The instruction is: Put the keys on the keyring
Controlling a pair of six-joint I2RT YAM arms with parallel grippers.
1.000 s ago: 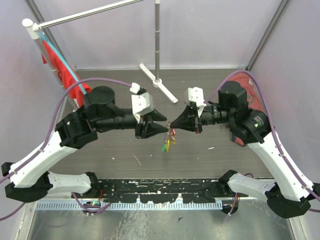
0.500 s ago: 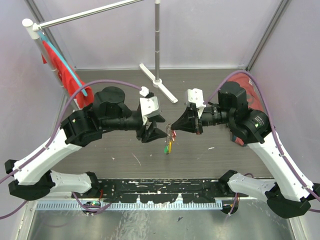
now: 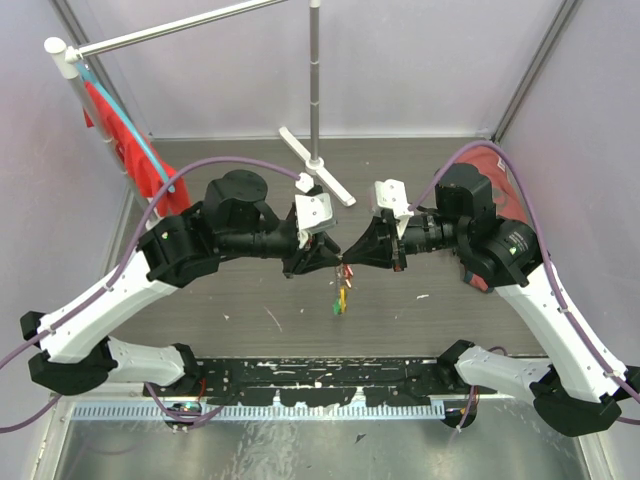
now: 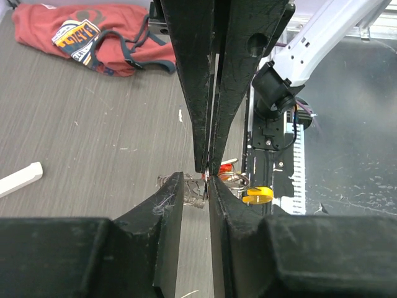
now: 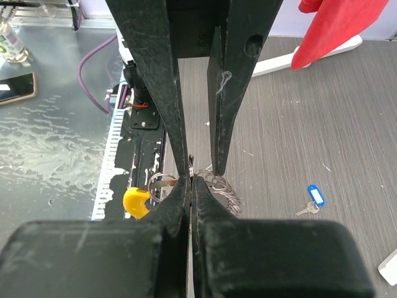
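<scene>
The keyring point(image 3: 342, 288) hangs in the air over mid-table, its yellow tag point(image 3: 340, 297) and green tag dangling below. My right gripper point(image 3: 347, 262) is shut on a thin silver ring of it point(image 5: 191, 164); more loops point(image 5: 222, 189) and the yellow tag point(image 5: 135, 202) hang beside the tips. My left gripper point(image 3: 336, 262) meets it tip to tip. Its jaws stand a little apart around that ring point(image 4: 205, 185), one finger point(image 4: 216, 189) against it. A red key head point(image 4: 228, 162) shows beside the ring. The blue key point(image 5: 314, 197) lies on the table.
A red shirt point(image 4: 93, 34) lies on the table behind the right arm. A red cloth point(image 3: 125, 140) hangs from the rail at far left. A white-footed pole point(image 3: 317, 160) stands at the back. A black rail point(image 3: 330, 375) runs along the near edge. The end of the pole's white foot point(image 4: 18, 177) lies nearby.
The left arm has dipped a little, its tips still at the right gripper's. Its jaws widened, then narrowed around the ring. The right gripper has kept the keyring still.
</scene>
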